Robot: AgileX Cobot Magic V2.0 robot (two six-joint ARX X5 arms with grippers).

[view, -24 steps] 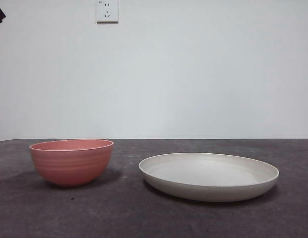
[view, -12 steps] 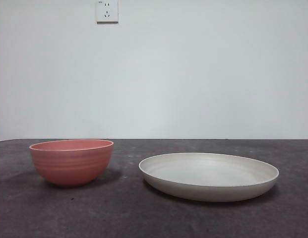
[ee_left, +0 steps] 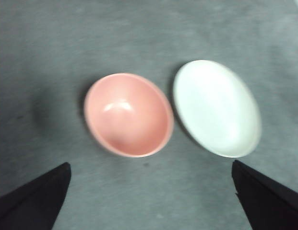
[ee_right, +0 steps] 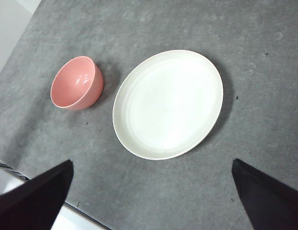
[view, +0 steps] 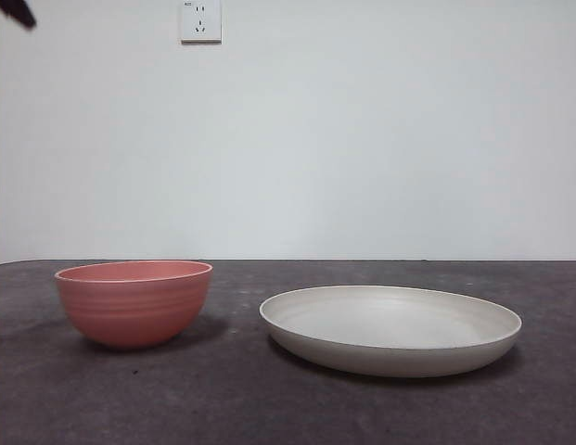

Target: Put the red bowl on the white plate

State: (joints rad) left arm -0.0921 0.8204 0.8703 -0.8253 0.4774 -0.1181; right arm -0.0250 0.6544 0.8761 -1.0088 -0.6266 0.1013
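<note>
The bowl (view: 134,302) stood upright on the grey table (view: 223,399), beside the plate (view: 390,329) and apart from it, with a strip of bare table between the 2. Both containers held nothing. The left gripper (ee_left: 149,201) hung high above the bowl, jaws spread wide and holding nothing. The right gripper (ee_right: 149,196) hung high over the table near the plate, jaws likewise wide apart and holding nothing. At the far wall, a white socket (view: 200,20) was mounted; no legible writing showed on it. A black arm tip (view: 14,12) showed at the front view's upper corner.
</note>
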